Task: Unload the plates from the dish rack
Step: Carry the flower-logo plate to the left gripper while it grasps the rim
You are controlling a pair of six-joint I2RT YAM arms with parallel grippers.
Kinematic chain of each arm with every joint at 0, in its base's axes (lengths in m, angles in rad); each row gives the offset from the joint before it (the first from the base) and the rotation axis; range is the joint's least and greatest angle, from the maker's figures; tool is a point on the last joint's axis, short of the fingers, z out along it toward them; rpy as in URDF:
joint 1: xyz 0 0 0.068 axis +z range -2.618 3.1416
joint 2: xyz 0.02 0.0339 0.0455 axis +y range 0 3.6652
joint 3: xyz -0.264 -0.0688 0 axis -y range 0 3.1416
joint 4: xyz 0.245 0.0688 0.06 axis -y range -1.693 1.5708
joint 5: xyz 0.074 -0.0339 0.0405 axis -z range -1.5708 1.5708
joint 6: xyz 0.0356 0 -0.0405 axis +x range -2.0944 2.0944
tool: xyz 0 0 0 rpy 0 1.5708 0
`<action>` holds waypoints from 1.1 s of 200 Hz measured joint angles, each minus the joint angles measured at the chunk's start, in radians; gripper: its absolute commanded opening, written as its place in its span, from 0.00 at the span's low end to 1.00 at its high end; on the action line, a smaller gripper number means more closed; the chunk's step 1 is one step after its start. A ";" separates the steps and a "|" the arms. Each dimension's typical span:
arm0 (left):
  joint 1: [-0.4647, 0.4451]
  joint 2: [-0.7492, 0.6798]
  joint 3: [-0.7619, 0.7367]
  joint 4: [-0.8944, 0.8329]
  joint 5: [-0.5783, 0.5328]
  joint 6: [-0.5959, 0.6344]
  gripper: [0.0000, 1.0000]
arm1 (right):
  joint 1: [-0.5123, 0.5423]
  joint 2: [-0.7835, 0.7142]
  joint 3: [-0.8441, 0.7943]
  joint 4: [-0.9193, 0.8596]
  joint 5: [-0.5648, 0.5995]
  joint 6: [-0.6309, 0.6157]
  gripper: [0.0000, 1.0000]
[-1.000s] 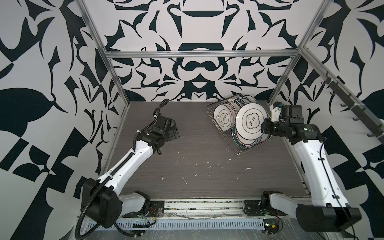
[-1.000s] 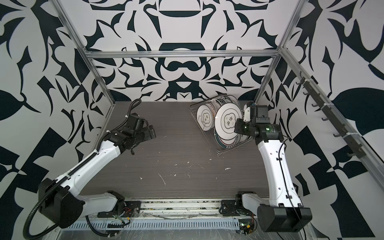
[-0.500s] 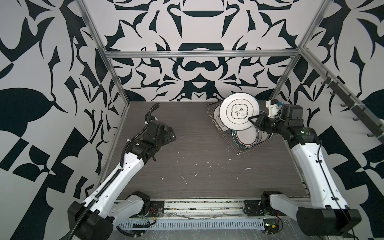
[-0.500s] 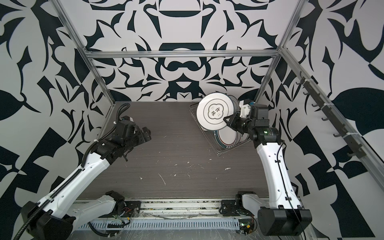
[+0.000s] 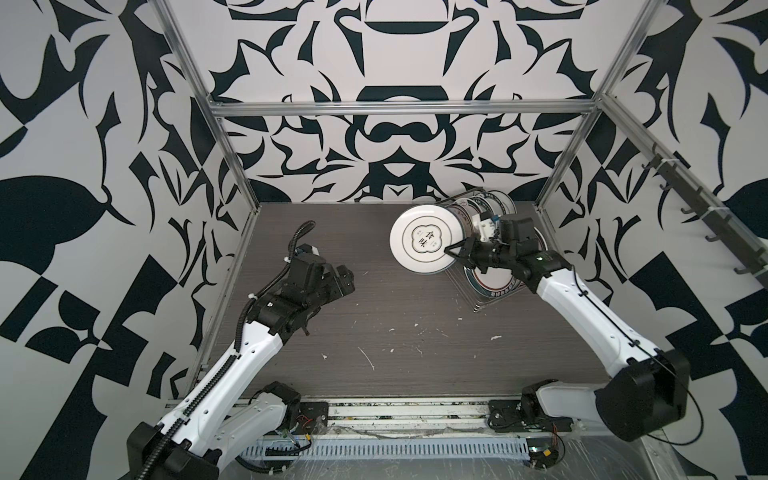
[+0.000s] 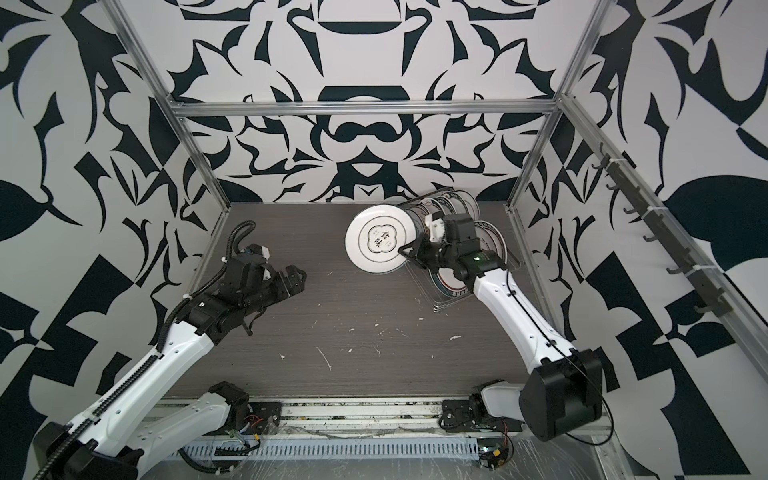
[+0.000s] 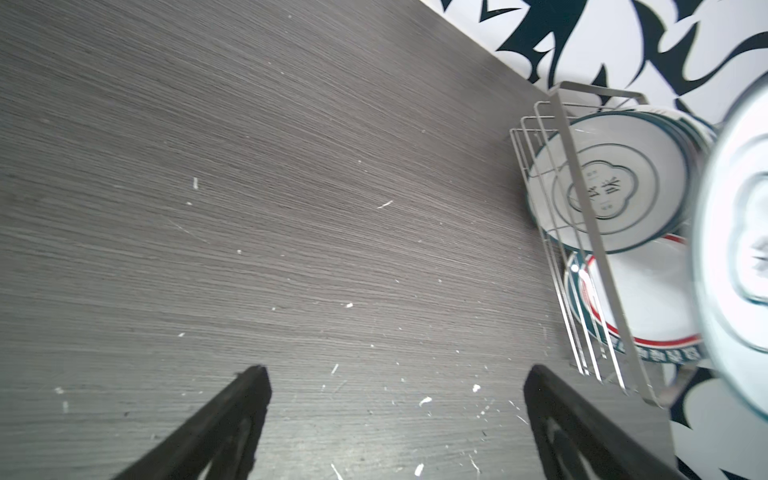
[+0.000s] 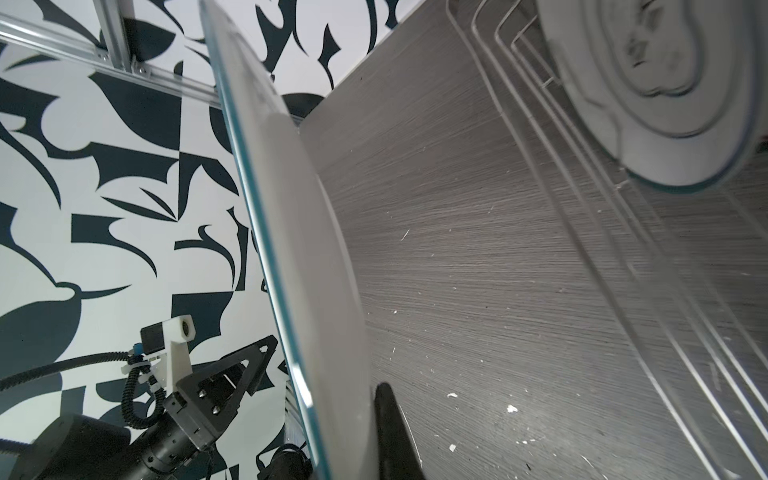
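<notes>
My right gripper [image 5: 451,250] [image 6: 403,251] is shut on the rim of a white plate [image 5: 426,239] [image 6: 380,239] with a cloud-shaped emblem. The plate hangs in the air left of the dish rack [image 5: 476,306] [image 6: 436,306]. The right wrist view shows this plate [image 8: 299,249] edge-on, with one black finger [image 8: 386,411] against its back. Several plates [image 5: 494,203] [image 6: 461,201] stand in the rack, and a large one [image 5: 494,282] [image 6: 453,282] sits at its near end. My left gripper [image 5: 347,277] [image 6: 297,277] [image 7: 395,370] is open and empty over the table's left half.
In the left wrist view the rack's wire end [image 7: 582,199] fronts an emblem plate [image 7: 615,195] and a red-ringed plate [image 7: 648,307]. Aluminium frame posts [image 5: 232,174] and patterned walls close in the dark wood table [image 5: 395,324], which is speckled with white chips.
My right gripper has lifted the emblem plate up out of the rack and carried it left. The left arm has shifted slightly toward the front, gripper still open.
</notes>
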 measured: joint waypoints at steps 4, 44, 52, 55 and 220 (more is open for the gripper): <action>0.000 -0.004 0.000 0.002 0.006 -0.002 0.99 | 0.011 0.011 0.000 0.012 0.003 0.005 0.00; 0.000 -0.024 -0.001 0.022 0.055 -0.027 0.98 | 0.131 0.150 0.001 0.132 0.029 0.064 0.00; 0.000 -0.024 -0.001 0.025 0.056 -0.031 0.97 | 0.150 0.174 0.001 0.151 0.031 0.076 0.00; 0.000 -0.024 -0.001 0.025 0.057 -0.033 0.97 | 0.157 0.182 0.001 0.157 0.032 0.082 0.00; 0.165 0.098 -0.037 0.180 0.240 -0.079 0.72 | 0.291 0.317 -0.008 0.482 -0.002 0.291 0.00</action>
